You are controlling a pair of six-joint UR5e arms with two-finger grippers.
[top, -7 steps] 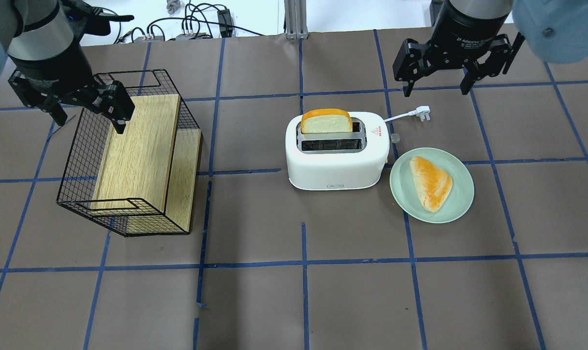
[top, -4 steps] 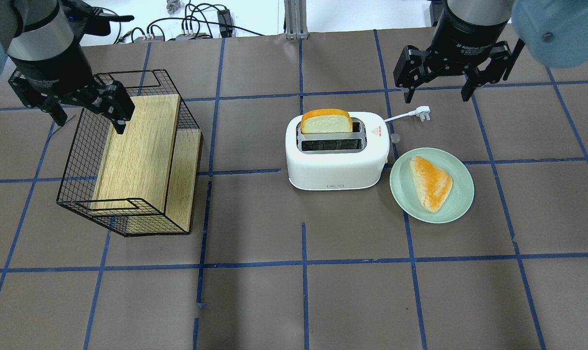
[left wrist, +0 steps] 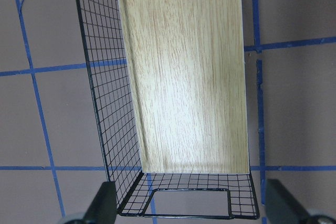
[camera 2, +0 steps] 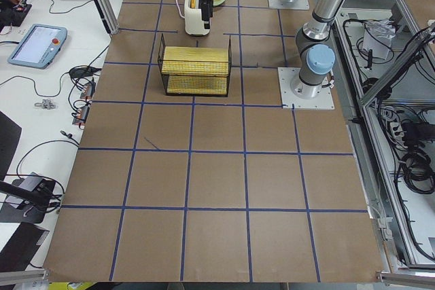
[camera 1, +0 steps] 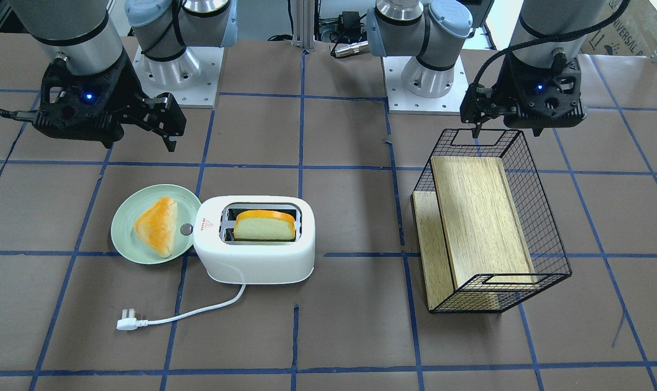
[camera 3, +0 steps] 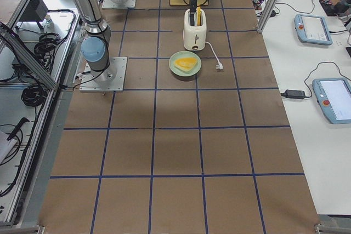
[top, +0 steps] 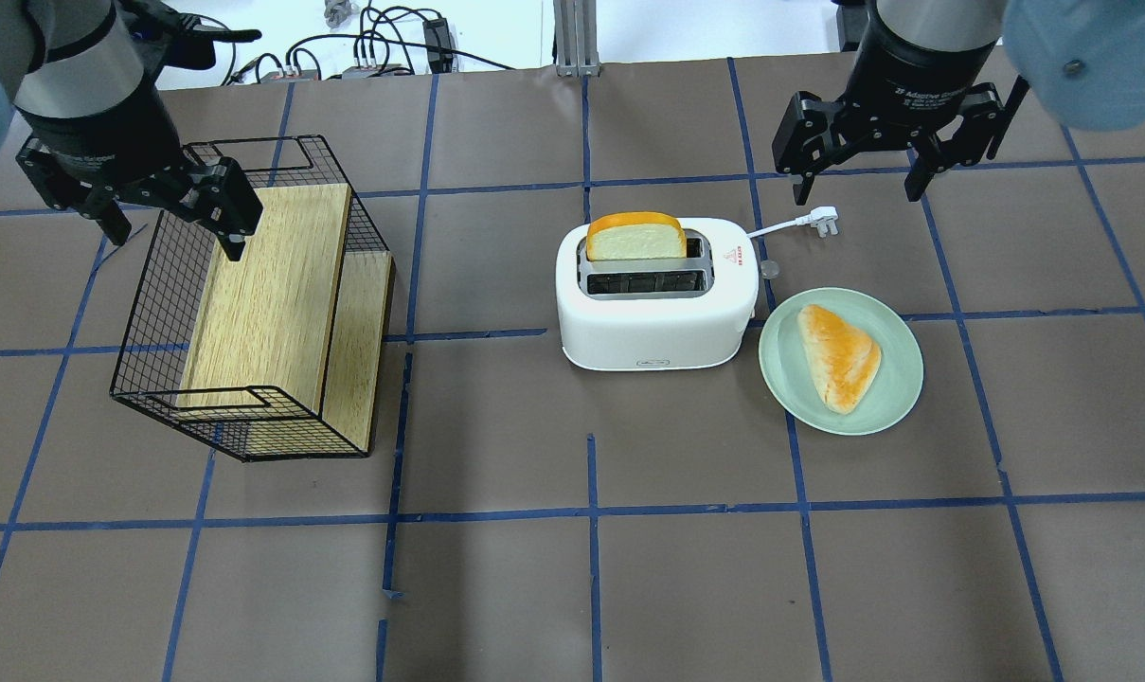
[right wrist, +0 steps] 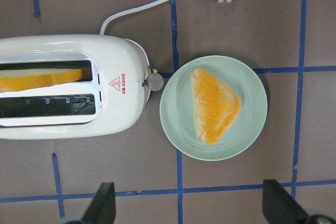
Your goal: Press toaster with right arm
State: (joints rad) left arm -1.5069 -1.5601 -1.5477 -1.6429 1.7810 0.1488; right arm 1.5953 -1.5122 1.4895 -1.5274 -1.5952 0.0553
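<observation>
Toaster [top: 655, 301], bread slice [top: 636, 237] standing in it, is shown below and well apart from the right gripper's [top: 856, 194] widely spread fingers [top: 796, 175]; its grey knob [right wrist: 154, 81] may be missed, the neighbouring plate [top: 899, 379] struck.

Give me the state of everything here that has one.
toaster, not pressed; bread slice stands high in one slot, other slot empty
plug, unplugged, on the table
plate, holds a triangular bun
left gripper, open, empty, over the wire basket
right gripper, open, empty, apart from the toaster
</observation>
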